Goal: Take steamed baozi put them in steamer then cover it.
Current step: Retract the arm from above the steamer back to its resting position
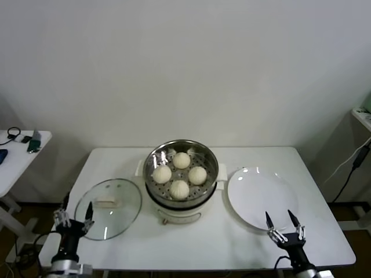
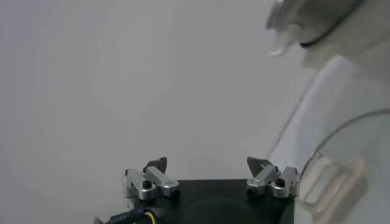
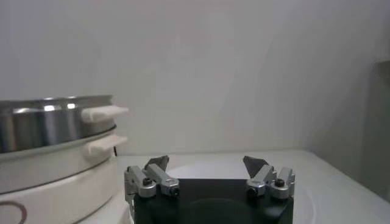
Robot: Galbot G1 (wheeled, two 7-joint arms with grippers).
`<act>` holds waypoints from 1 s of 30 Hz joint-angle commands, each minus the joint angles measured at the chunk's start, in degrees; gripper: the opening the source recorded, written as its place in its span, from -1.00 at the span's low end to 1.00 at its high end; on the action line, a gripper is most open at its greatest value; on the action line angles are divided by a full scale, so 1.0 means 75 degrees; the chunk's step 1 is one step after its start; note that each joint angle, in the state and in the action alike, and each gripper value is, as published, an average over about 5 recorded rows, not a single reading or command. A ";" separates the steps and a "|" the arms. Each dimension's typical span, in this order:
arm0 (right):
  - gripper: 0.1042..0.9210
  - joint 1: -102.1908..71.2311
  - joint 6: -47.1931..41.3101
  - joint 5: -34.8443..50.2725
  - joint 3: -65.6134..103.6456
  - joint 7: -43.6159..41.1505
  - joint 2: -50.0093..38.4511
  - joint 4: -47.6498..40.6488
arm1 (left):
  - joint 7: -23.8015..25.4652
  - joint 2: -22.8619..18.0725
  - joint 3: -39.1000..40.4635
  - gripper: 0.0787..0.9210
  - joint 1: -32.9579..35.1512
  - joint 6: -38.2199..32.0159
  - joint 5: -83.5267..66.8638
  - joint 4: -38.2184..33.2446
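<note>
The white rectangular table (image 1: 191, 243) carries the shiny round steel steamer (image 1: 207, 155) at its centre, with the four cream-white steamed baozi (image 1: 179, 189) already inside. The round clear glass cover (image 1: 124, 200) lies flat at 9 o'clock of it. The left gripper (image 1: 74, 219) and right gripper (image 1: 281, 223) both hang wide open, holding nothing. Risk: the thin bar handle may slip from the fingers, so the glass drops on the buns.
</note>
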 commanded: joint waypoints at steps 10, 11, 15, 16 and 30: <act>0.76 -0.0737 0.0714 -0.0580 -0.0395 0.0282 0.0965 -0.0290 | -0.0776 0.0295 0.0400 0.77 -0.1363 -0.0101 0.3660 0.2527; 0.76 -0.0754 0.0733 -0.0580 -0.0398 0.0285 0.0966 -0.0302 | -0.0743 0.0296 0.0420 0.77 -0.1425 -0.0090 0.3648 0.2598; 0.76 -0.0814 0.0788 -0.0574 -0.0394 0.0299 0.0974 -0.0311 | -0.0629 0.0298 0.0489 0.77 -0.1691 -0.0054 0.3599 0.2909; 0.76 -0.0827 0.0800 -0.0576 -0.0391 0.0301 0.0978 -0.0311 | -0.0607 0.0298 0.0498 0.77 -0.1760 -0.0045 0.3586 0.2975; 0.76 -0.1052 0.0996 -0.0720 -0.0377 0.0329 0.1104 -0.0241 | -0.0287 0.0450 0.0664 0.77 -0.2575 0.0312 0.3284 0.3604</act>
